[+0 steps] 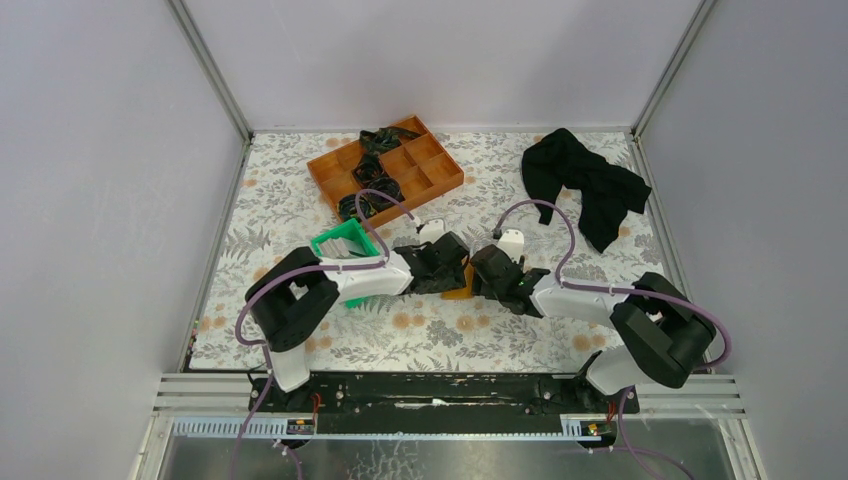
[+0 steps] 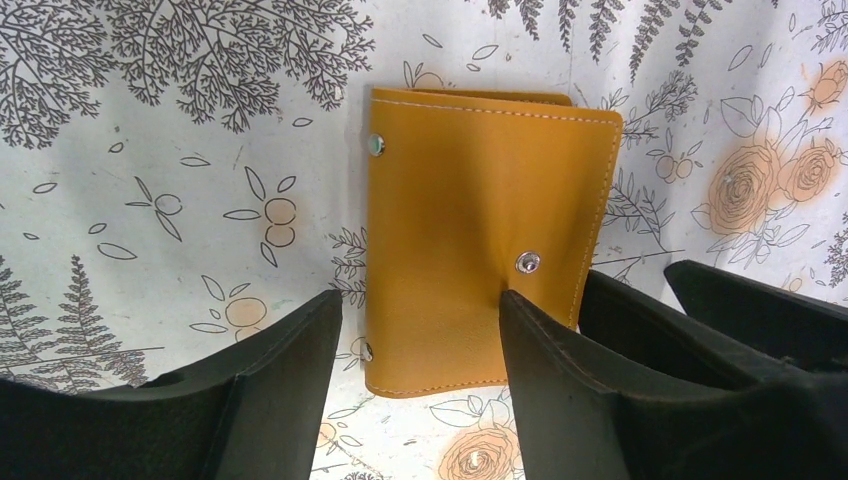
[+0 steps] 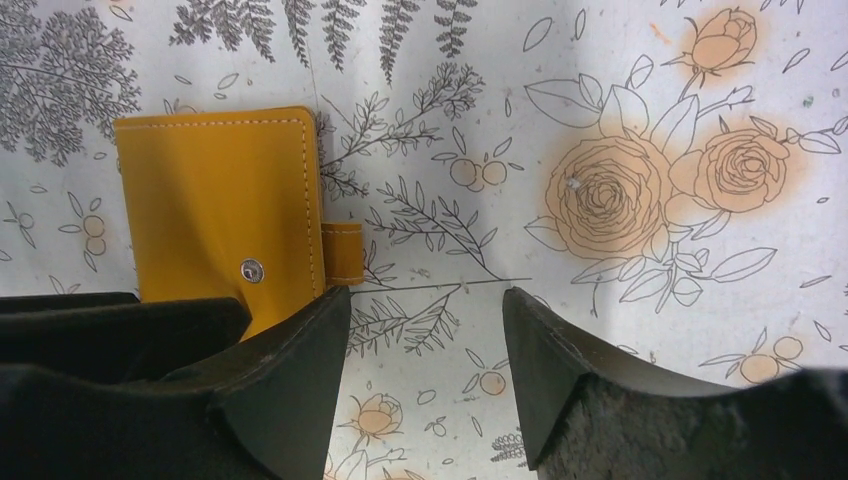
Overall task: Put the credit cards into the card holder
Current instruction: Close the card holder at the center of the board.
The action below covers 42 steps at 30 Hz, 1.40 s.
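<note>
The card holder (image 2: 470, 220) is an orange-tan wallet lying folded shut on the floral cloth, with metal snap studs on its cover. My left gripper (image 2: 420, 310) is open and low over the wallet's near edge, its right finger (image 2: 570, 380) resting on the cover by a stud. My right gripper (image 3: 425, 300) is open over bare cloth just right of the wallet (image 3: 215, 200), beside the snap tab (image 3: 343, 252). In the top view both grippers (image 1: 448, 270) (image 1: 492, 277) meet at the wallet (image 1: 461, 290). No credit cards are in view.
A green plastic bin (image 1: 345, 243) stands just behind the left forearm. A large orange compartment tray (image 1: 432, 172) holding dark cables sits at the back. A black cloth (image 1: 585, 185) lies at the back right. Grey walls enclose the table.
</note>
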Each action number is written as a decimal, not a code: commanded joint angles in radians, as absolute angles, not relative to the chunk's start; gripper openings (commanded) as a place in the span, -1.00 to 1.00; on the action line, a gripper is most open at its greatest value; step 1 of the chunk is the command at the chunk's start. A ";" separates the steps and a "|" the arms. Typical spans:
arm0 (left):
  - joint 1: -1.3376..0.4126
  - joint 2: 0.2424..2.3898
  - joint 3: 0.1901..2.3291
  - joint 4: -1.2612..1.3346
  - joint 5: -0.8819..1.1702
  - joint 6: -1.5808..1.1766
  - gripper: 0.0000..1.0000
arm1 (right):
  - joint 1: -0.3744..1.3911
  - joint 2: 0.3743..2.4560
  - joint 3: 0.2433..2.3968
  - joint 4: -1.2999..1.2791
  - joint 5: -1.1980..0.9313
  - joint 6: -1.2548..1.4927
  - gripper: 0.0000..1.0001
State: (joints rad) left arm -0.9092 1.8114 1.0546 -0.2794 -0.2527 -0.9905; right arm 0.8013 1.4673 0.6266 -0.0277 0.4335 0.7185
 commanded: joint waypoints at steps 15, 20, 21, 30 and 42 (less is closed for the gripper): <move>-0.910 1.964 0.987 -0.537 -0.213 -0.919 0.32 | 0.774 1.599 0.583 0.235 0.417 0.730 0.28; -0.903 1.975 0.978 -0.535 -0.202 -0.920 0.32 | 0.748 1.646 0.618 0.237 0.403 0.730 0.27; -0.902 1.977 0.976 -0.535 -0.202 -0.923 0.32 | 0.742 1.649 0.623 0.234 0.399 0.728 0.27; -0.884 1.978 0.960 -0.512 -0.184 -0.931 0.29 | 0.713 1.581 0.628 0.145 0.343 0.678 0.28; -0.868 1.966 0.919 -0.493 -0.161 -0.932 0.25 | 0.713 1.556 0.568 0.087 0.328 0.670 0.29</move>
State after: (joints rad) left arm -0.8864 1.8297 1.0500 -0.2932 -0.1947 -0.9504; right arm 0.7174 1.5494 0.6201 0.2264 0.3664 0.6849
